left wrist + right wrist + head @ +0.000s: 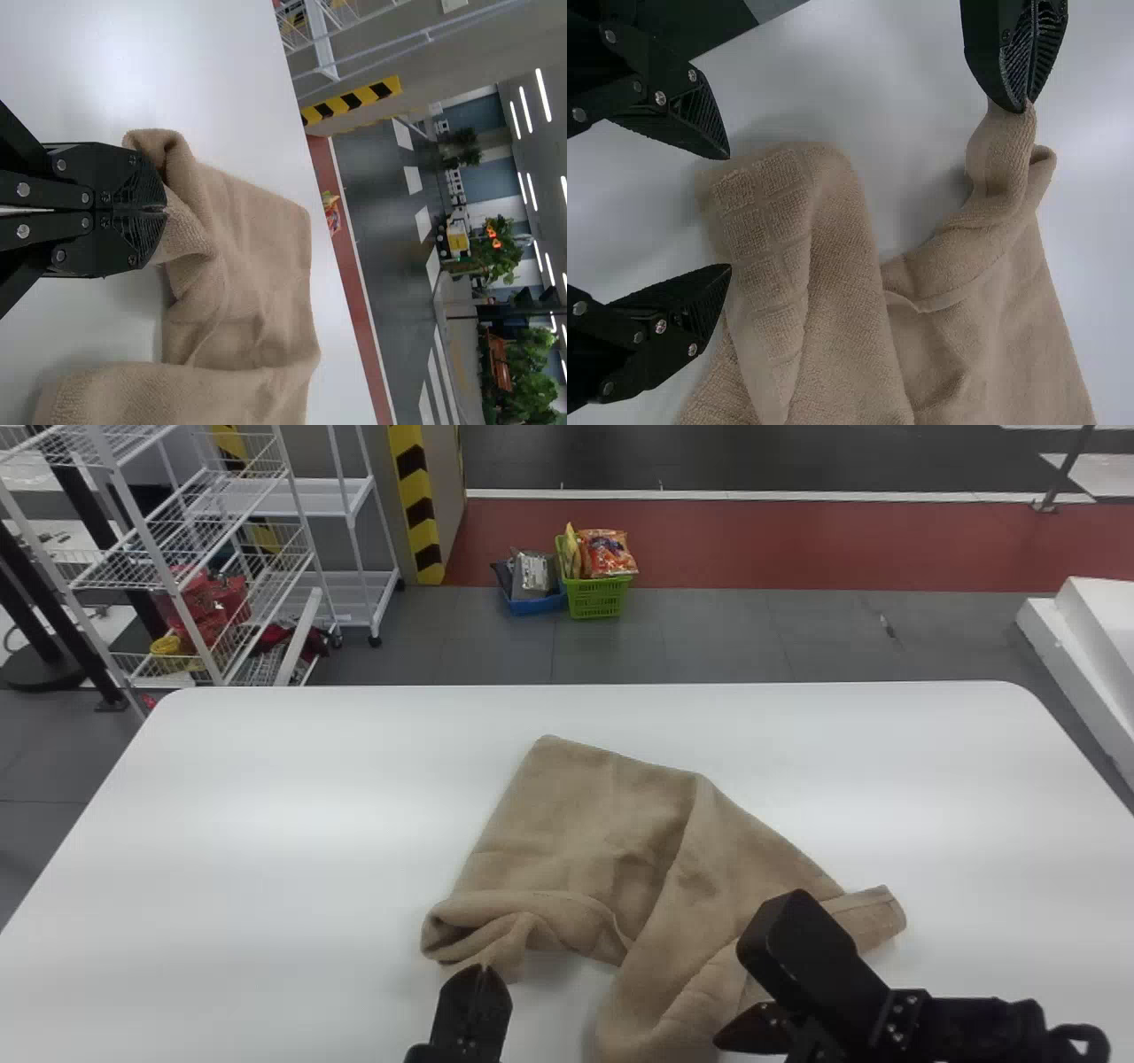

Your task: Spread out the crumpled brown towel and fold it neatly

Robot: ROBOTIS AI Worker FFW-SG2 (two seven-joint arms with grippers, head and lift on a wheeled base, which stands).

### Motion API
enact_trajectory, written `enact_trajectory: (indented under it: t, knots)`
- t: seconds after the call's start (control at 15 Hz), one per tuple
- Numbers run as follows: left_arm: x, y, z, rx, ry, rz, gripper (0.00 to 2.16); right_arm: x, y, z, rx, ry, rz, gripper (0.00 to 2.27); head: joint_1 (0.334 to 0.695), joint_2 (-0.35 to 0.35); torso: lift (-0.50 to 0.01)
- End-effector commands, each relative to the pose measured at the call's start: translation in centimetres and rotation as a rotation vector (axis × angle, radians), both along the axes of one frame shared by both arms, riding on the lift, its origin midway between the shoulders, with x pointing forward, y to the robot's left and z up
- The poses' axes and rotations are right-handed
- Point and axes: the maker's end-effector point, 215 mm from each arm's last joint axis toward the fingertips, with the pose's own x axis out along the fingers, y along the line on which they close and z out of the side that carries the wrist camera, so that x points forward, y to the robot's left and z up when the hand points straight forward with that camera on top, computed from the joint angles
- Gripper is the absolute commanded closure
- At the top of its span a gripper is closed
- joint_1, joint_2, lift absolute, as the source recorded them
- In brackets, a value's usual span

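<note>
Nearest, left claw (478,968) is clenched on bunched towel (611,815) corner. Right claw (739,999) is spread wide, nothing gripped; in right wrist view, grid-woven hem (766,239) is seen at gap between its fingertips, contact unclear. By head view, wire rack (124,588) and green basket (598,598) are shown beyond table (266,824); by left wrist view, leafy plants (532,363) are added. Towel is laid rumpled on table, from left claw's tips across to right claw, most of it spread beyond both.
</note>
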Motion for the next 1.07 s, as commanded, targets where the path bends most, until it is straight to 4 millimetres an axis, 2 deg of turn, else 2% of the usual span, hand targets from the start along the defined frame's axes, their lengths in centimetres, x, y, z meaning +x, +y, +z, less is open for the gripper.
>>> enact_trajectory:
  t: [0.0, 0.33, 0.4, 0.53, 0.73, 0.8, 0.93, 1.0]
  knots:
    - [0.1, 0.1, -0.1, 0.003, 0.001, 0.000, 1.47, 0.1, 0.4, -0.7, -0.030, 0.004, 0.013, 0.47, 0.695, 0.054, -0.126]
    - [0.4, 0.1, -0.3, 0.001, 0.000, -0.005, 1.47, 0.6, 0.6, -2.1, -0.082, 0.013, 0.019, 0.48, 0.695, 0.066, -0.126]
    - [0.5, 0.1, -0.3, 0.003, 0.000, -0.004, 1.47, 0.6, 0.9, -2.2, -0.084, 0.017, 0.027, 0.60, 0.695, 0.067, -0.126]
    - [0.6, 0.3, -0.4, 0.005, 0.001, -0.003, 1.47, 0.6, 0.9, -2.6, -0.088, 0.035, 0.027, 0.97, 0.695, 0.071, -0.126]
    - [0.9, 0.3, -0.4, 0.006, 0.000, -0.004, 1.47, 0.7, 0.8, -2.8, -0.092, 0.044, 0.034, 1.29, 0.695, 0.080, -0.126]
    - [1.0, 0.3, -0.3, 0.007, -0.001, -0.004, 1.47, 0.7, 0.8, -2.7, -0.091, 0.042, 0.034, 1.30, 0.695, 0.080, -0.126]
    - [1.1, 0.4, -0.4, 0.015, 0.002, -0.003, 1.47, 1.5, 0.5, -1.2, -0.064, 0.015, 0.020, 1.48, 0.695, 0.078, -0.126]
    - [1.3, 0.6, -0.1, 0.019, -0.004, -0.002, 1.47, 1.9, 0.2, -0.2, -0.050, -0.003, 0.012, 1.48, 0.695, 0.076, -0.126]
